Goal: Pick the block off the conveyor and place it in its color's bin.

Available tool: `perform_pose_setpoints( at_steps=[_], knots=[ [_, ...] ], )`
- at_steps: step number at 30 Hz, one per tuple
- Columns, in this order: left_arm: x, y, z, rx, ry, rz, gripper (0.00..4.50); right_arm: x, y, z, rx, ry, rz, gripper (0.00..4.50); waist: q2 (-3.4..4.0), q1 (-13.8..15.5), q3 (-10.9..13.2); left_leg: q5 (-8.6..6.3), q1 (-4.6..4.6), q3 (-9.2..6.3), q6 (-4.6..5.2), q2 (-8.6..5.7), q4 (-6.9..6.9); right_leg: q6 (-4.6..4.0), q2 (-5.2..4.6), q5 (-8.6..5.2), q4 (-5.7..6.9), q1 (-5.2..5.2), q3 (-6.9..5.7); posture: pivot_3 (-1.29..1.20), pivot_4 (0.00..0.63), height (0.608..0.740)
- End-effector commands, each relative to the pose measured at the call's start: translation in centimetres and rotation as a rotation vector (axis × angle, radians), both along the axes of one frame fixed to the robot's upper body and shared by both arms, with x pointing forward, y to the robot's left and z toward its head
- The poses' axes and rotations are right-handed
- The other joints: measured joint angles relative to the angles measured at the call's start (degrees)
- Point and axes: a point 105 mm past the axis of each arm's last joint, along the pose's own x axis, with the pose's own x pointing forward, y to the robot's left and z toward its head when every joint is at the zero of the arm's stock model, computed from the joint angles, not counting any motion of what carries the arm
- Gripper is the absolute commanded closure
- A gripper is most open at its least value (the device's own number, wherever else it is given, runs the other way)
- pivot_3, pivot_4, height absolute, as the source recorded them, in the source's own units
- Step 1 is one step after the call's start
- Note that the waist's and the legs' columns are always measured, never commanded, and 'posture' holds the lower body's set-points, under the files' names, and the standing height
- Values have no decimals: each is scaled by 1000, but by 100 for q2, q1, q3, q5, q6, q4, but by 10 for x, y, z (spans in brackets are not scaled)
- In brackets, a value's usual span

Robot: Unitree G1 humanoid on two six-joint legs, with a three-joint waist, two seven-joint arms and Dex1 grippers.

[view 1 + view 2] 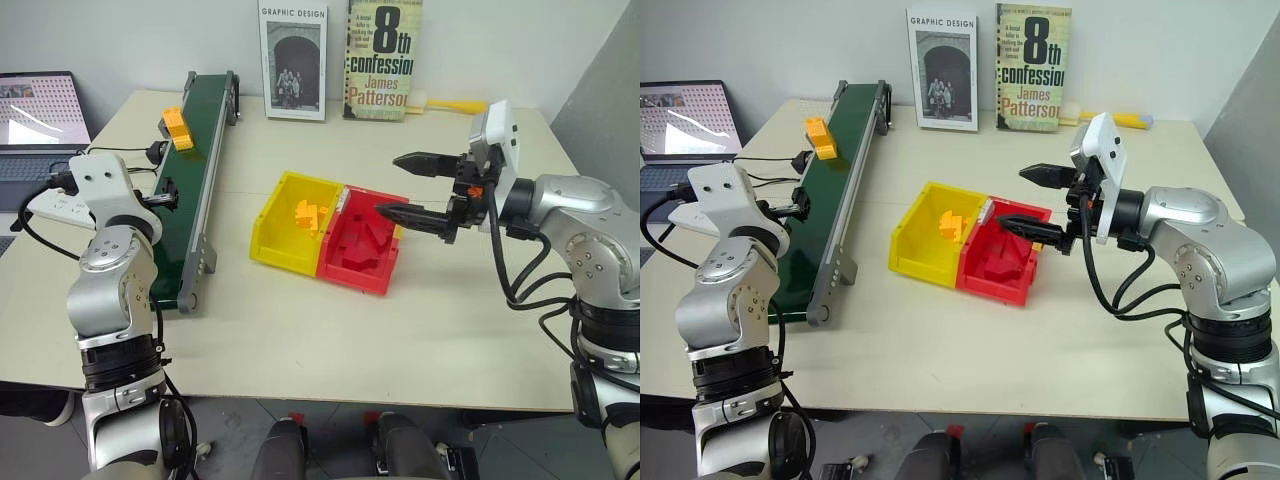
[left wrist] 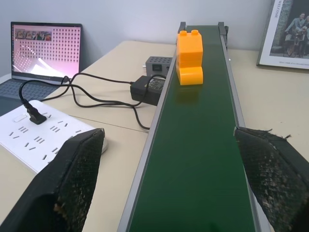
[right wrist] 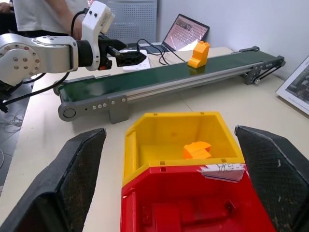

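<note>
An orange-yellow block point(image 1: 177, 128) stands on the dark green conveyor point(image 1: 195, 190), toward its far end. My left gripper point(image 2: 169, 135) hovers level over the near part of the belt, pointing along it at the block point(image 2: 189, 57); it is open and empty. The yellow bin point(image 1: 270, 235) sits mid-table with another orange-yellow block point(image 3: 197, 150) inside. My right gripper point(image 1: 390, 185) is open and empty, held above the right side of the red bin point(image 1: 365, 270) and pointing left toward the bins.
A laptop point(image 1: 35, 120) and a white power strip point(image 1: 60, 205) with cables lie left of the conveyor. Two books point(image 1: 293, 60) lean on the back wall, with a yellow-handled brush point(image 1: 450, 105) beside them. A person point(image 3: 38, 14) stands to the left of the table.
</note>
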Motion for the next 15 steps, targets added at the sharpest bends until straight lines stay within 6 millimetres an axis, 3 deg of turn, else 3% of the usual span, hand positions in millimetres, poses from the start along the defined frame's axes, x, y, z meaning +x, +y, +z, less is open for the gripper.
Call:
perform_pose_setpoints(
  at_steps=[1,15],
  knots=[
    [0,5,17,28,-50,12,37,-8,1,10,3,-43,16,0,0,0,0,0,0,0,0,0,0,0,0,0,0,0,0,0,150,740],
    [8,2,10,3,-23,-6,37,-8,-3,9,-3,-44,-9,0,0,0,0,0,0,0,0,0,0,0,0,0,0,0,0,0,150,740]
  ],
)
